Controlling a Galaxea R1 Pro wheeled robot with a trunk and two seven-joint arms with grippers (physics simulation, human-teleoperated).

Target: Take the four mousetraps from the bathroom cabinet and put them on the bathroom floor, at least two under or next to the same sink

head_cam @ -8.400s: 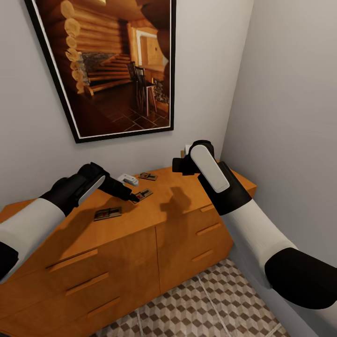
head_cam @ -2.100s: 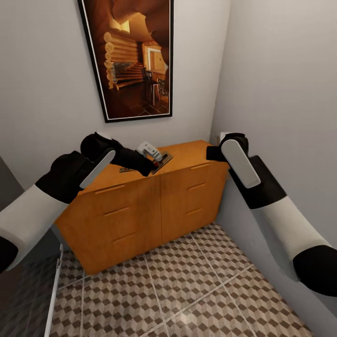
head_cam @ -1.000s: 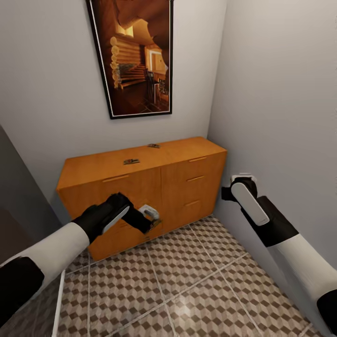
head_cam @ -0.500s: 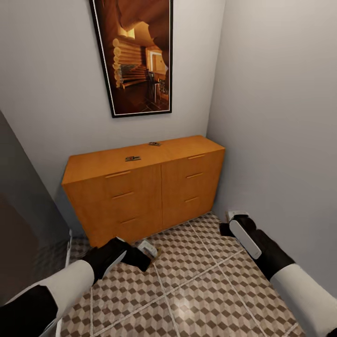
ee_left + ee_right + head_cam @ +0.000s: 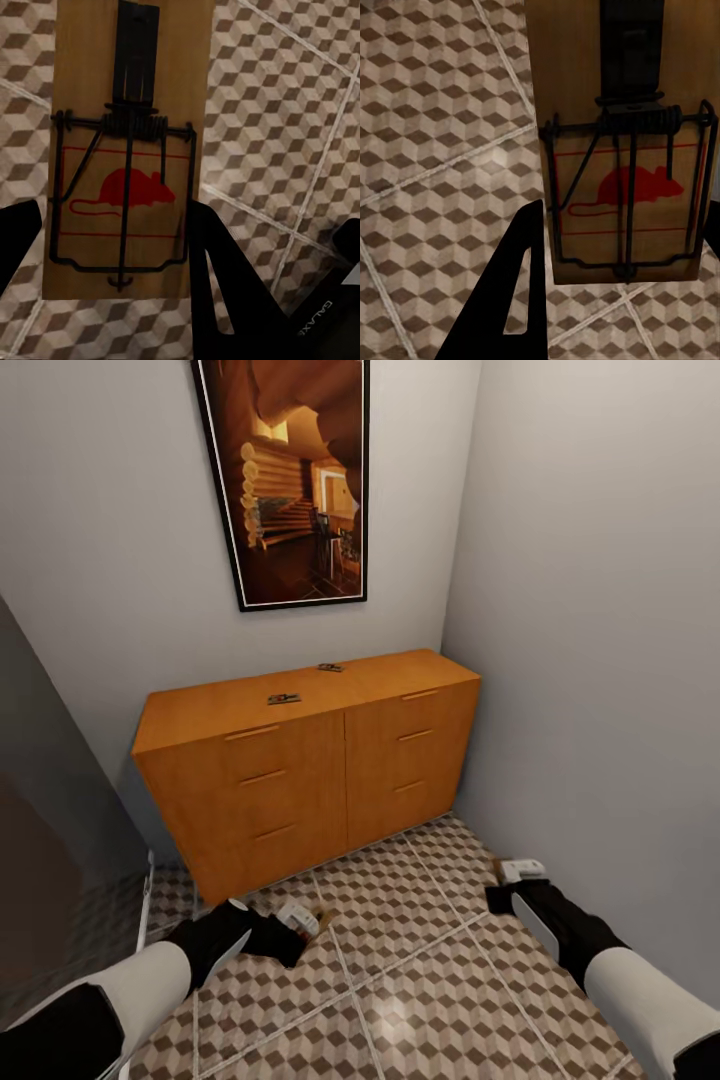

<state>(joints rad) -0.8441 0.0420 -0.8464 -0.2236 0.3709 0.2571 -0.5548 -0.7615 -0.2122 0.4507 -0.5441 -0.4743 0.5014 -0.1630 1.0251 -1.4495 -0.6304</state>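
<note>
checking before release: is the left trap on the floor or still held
Held. The left wrist view shows the trap between the left gripper's fingers, above the floor.

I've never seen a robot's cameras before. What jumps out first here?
Each hand, the left hand and the right hand, holds a mousetrap printed with a red mouse well above the cube-patterned floor. Behind stands an orange cabinet with two more traps on top.

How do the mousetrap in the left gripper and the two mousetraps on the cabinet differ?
The mousetrap in the left gripper is held well above the tiled floor; the two mousetraps on the cabinet lie flat on the cabinet top. The held one shows a red mouse print; the others are too small to tell.
</note>
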